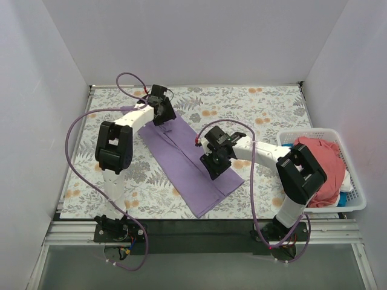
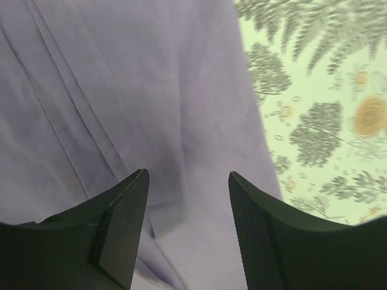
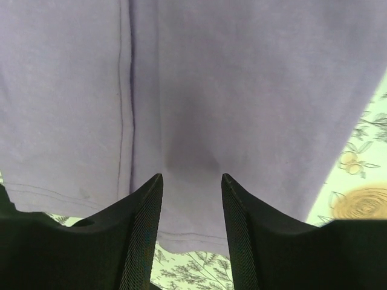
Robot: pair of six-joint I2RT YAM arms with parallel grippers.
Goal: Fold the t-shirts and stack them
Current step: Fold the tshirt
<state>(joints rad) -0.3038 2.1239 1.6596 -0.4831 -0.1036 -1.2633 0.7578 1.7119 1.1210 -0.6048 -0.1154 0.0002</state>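
A lavender t-shirt (image 1: 181,158) lies folded into a long strip, running diagonally across the flowered table. My left gripper (image 1: 163,113) hovers open over its far end. In the left wrist view the left gripper (image 2: 187,175) has only flat lavender cloth (image 2: 151,90) under the gap, close to the shirt's right edge. My right gripper (image 1: 213,165) stands open over the strip's right side near the hem. In the right wrist view the right gripper (image 3: 191,176) has smooth lavender fabric (image 3: 242,90) beneath it, unpinched. A coral-pink t-shirt (image 1: 329,157) is heaped in the basket.
A white slatted basket (image 1: 314,131) sits at the table's right edge, with bits of blue cloth (image 1: 344,197) beside the pink shirt. White walls close in the table on three sides. The floral tablecloth (image 1: 254,109) shows around the lavender shirt.
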